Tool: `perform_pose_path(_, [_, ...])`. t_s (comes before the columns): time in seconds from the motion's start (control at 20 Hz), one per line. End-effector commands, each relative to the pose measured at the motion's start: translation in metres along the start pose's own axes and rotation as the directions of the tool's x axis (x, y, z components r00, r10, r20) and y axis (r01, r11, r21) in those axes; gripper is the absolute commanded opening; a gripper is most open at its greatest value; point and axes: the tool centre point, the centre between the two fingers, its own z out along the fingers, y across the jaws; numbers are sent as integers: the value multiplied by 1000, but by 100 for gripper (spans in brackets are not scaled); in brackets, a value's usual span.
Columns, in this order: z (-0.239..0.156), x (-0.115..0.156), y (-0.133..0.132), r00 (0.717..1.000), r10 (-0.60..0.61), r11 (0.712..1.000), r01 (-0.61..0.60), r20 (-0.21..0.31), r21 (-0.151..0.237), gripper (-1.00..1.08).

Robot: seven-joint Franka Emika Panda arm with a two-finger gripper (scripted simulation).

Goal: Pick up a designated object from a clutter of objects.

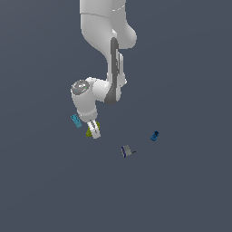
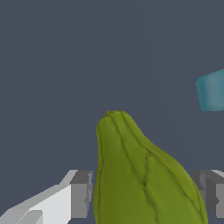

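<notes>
The designated object [image 2: 144, 175] is an olive-green, ribbed, tapered lump. In the wrist view it fills the space between my two fingers. My gripper [image 2: 144, 194] straddles it, with the left finger pad [image 2: 81, 192] and the right finger pad [image 2: 212, 192] against its sides. In the exterior view the gripper [image 1: 94, 132] points down at floor level, and a sliver of the designated object [image 1: 89, 132] shows beside the white fingers. The rest of the clutter of objects lies around it: a light-blue block [image 1: 76, 120], a dark-blue cylinder [image 1: 154, 135] and a grey-and-navy boxy piece [image 1: 127, 151].
The light-blue block [image 2: 211, 91] lies close to the gripper, just beyond the fingers. The cylinder and the boxy piece lie well off toward the exterior view's right. The floor is plain dark grey.
</notes>
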Motion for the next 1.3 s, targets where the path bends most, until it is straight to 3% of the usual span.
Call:
perform_pose_path(0.0, [1,0,1,1000,1,1000,-1,1,-2,-100])
perform_pose_path(0.6, [-21,-10,-11,1000,0,1000,0,0,0,-100])
perform_pose_path(1.25, [-119,-53,-62,1000,2,1000,-2,-3,-2,-100])
